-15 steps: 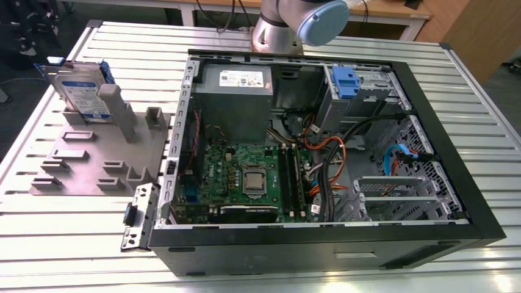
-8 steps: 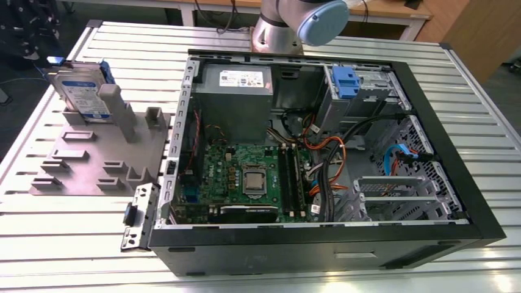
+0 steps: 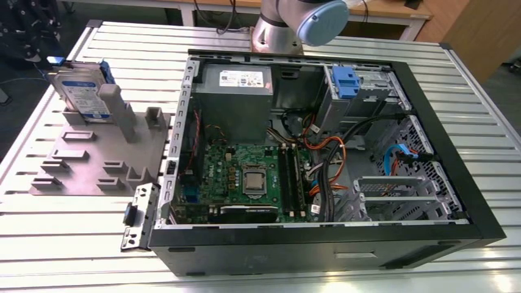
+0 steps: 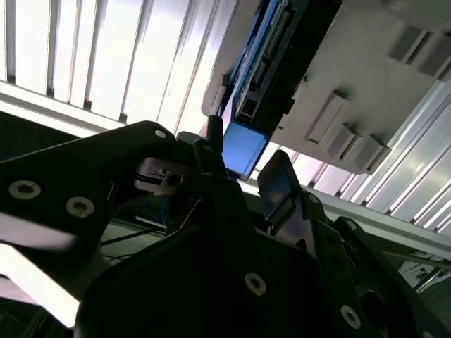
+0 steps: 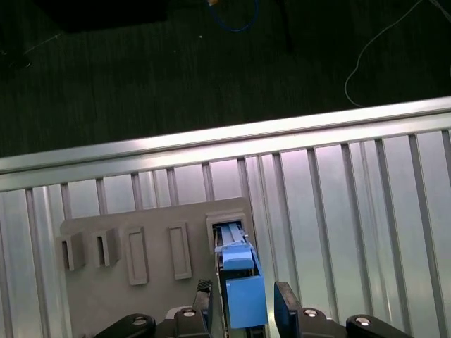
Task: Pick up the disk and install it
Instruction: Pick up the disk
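1. The disk (image 3: 82,91) is seen standing on edge in a slot of the grey holder (image 3: 89,165). The holder lies on the counter (image 3: 73,244) at the exterior view's left, beside the open computer case (image 3: 456,201).
2. In the first wrist view the end effector (image 5: 244,292) is held over the disk with its fingers (image 5: 283,304) spread. The disk's blue end piece is framed in the gap between them. Nothing is pinched, and whether either finger touches the blue plastic cannot be told.
3. The pick-up is judged to be the step in hand: the approach is lined up, the grasp is not yet made, and nothing of the installing is done.
4. The drive cage (image 3: 366,91) with its blue latch is seen inside the case, well apart from the disk.
5. The grasp is judged to call for fingers centred on the disk's thin edge and closed squarely. A pull straight along the slot is also called for, since a tilt could jam the disk against the holder's walls.
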`<state>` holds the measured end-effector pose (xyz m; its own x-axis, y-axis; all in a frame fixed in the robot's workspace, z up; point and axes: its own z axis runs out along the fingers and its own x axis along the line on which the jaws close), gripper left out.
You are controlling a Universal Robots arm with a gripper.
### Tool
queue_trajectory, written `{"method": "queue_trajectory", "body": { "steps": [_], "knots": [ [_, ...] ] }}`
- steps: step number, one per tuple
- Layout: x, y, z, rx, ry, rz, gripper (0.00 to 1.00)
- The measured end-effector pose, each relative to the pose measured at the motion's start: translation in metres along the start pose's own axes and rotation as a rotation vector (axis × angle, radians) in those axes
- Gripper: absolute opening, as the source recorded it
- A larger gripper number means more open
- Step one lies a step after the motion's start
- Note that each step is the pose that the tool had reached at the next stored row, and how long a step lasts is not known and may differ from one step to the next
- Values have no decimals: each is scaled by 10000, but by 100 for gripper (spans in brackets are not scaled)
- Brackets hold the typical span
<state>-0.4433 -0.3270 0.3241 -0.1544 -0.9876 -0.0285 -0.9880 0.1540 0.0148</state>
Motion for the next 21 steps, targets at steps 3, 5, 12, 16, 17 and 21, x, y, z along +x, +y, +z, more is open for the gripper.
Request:
{"method": "queue_trajectory", "body": {
  "steps": [3, 5, 12, 16, 17, 21],
  "knots": [
    [0, 7, 32, 1, -1, -21, 47],
    [1, 14, 61, 0, -1, -60, 47],
    [6, 25, 148, 35, -4, -233, 47],
    [7, 25, 182, 26, 0, -529, 47],
    [7, 25, 192, 24, 1, -588, 47],
    [7, 27, 242, 23, -2, -624, 47]
  ]
}}
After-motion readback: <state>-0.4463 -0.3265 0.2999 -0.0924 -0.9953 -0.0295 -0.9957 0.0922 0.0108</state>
